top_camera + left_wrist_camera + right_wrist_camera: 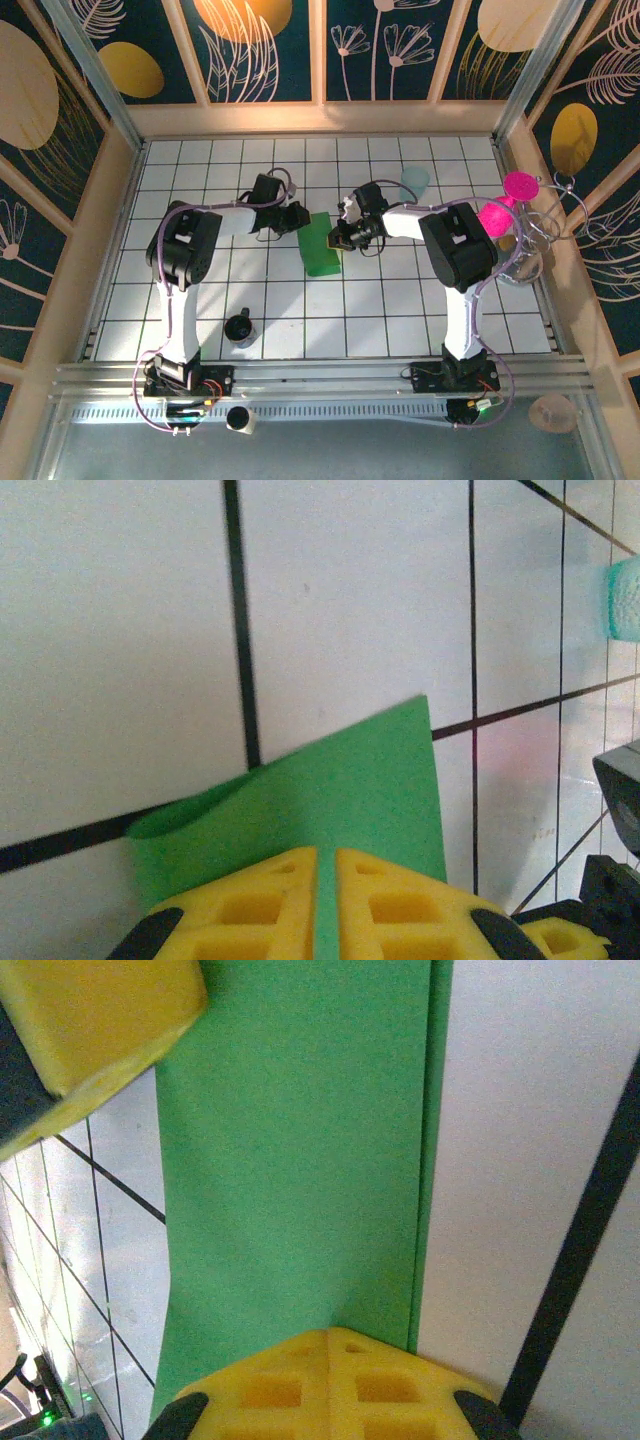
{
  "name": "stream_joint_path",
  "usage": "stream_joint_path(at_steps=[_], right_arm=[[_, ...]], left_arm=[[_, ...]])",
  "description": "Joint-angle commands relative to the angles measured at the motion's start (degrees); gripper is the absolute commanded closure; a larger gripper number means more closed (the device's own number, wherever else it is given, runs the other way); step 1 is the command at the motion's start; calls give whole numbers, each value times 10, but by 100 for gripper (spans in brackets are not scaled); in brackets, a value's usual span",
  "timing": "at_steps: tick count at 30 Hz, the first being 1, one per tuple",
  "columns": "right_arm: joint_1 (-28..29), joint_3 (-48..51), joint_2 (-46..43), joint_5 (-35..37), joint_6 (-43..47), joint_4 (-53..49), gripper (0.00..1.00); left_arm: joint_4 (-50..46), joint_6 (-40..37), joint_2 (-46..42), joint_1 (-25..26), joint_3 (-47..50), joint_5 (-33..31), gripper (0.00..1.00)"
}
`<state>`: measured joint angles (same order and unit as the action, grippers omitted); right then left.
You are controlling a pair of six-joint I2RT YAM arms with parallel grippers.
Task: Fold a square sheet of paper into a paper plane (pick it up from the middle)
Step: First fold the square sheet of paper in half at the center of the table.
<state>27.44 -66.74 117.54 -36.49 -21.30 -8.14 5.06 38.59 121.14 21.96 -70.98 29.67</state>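
The square sheet of paper (pixel 320 247) is bright green, folded over into a narrow strip, and lies at the middle of the tiled table (pixel 400 300). My left gripper (pixel 303 219) reaches its upper left corner. In the left wrist view the yellow fingers (pixel 270 900) are shut, with a thin line of the green paper (pixel 350 780) between them, and the paper's left side curls up in a loop. My right gripper (pixel 337 240) meets the strip's right edge. Its fingers (pixel 290 1385) are fully shut, tips on the paper (pixel 300 1160) beside the doubled edge.
A pale teal cup (pixel 415 180) stands behind the right arm and shows again as the cup (pixel 625 598). A small black object (pixel 240 328) sits at the near left. Pink items (pixel 505 205) and a clear container (pixel 525 255) crowd the right edge.
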Motion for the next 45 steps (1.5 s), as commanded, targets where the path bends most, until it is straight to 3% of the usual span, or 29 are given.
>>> stream_joint_path(at_steps=[1,9,14,20,27,40,45], right_arm=[[2,53,79,160,18,-101,100],[2,50,77,160,19,-100,100],[2,50,78,157,19,-99,100],[3,50,78,155,18,-98,100],[2,50,82,156,19,-98,100],[1,52,81,168,20,-103,100],[1,50,81,173,20,-106,100]], left_arm=[[-50,-23,34,-39,-16,-51,85],[-86,-48,-3,-60,-56,-74,85],[-66,-38,-60,-57,-29,-49,84],[-27,-10,-91,-15,0,-16,84],[-16,21,-43,16,-11,-7,84],[-93,29,21,-5,-51,-152,82],[-105,20,22,-32,-71,-163,81]])
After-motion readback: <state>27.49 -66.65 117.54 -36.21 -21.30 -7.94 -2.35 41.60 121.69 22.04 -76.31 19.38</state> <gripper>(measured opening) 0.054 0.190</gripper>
